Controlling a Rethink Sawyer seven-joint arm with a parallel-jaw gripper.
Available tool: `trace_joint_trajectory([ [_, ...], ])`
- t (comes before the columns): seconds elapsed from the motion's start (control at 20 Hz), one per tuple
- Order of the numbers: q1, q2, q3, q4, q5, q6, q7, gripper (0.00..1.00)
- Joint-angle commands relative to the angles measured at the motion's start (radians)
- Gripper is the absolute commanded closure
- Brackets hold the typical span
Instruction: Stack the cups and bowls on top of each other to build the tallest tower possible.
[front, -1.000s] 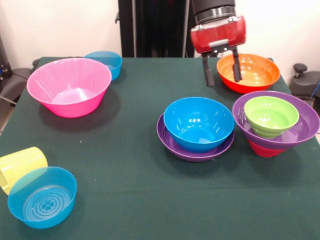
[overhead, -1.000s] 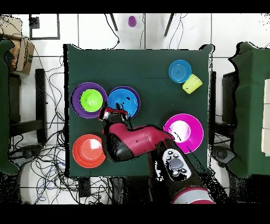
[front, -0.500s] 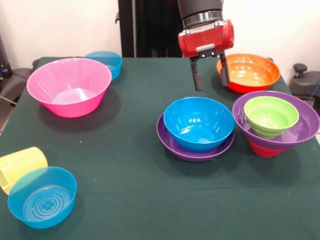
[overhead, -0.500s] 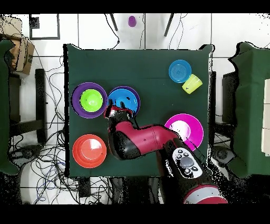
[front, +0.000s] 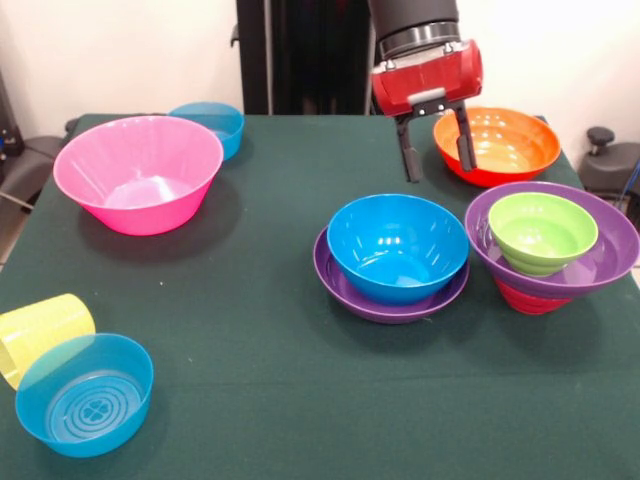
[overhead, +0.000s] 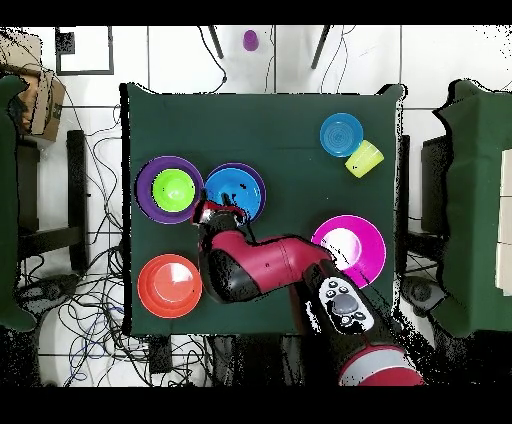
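Blue bowl (front: 398, 245) sits upright inside a wide purple bowl (front: 345, 283), mid-table; taken as landmark. Just beside it, toward the orange-bowl side of the table, stands a stack: green bowl (front: 541, 232) nested in a second purple bowl (front: 610, 255), which rests in an upright red bowl (front: 525, 298). Beyond the blue bowl, toward my pedestal, sits the orange bowl (front: 497, 144). My gripper (front: 436, 142) hangs above the table between blue bowl and orange bowl, fingers spread apart, holding nothing. Well away on the other side: pink bowl (front: 138, 172), with a translucent blue bowl (front: 212, 124) behind it. Farthest from my base, a ribbed yellow cup (front: 40, 333) lies on its side touching another translucent blue bowl (front: 85, 394).
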Motion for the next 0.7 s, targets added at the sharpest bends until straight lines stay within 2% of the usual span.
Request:
trace_joint_trajectory([
  [0.05, 0.003, 0.048, 0.030, 0.016, -0.047, -0.043, 0.073, 0.00],
  [0.45, -0.075, 0.078, 0.054, 0.013, -0.115, -0.018, 0.033, 0.00],
  [0.7, -0.107, 0.030, 0.061, 0.030, -0.142, 0.061, -0.005, 0.00],
])
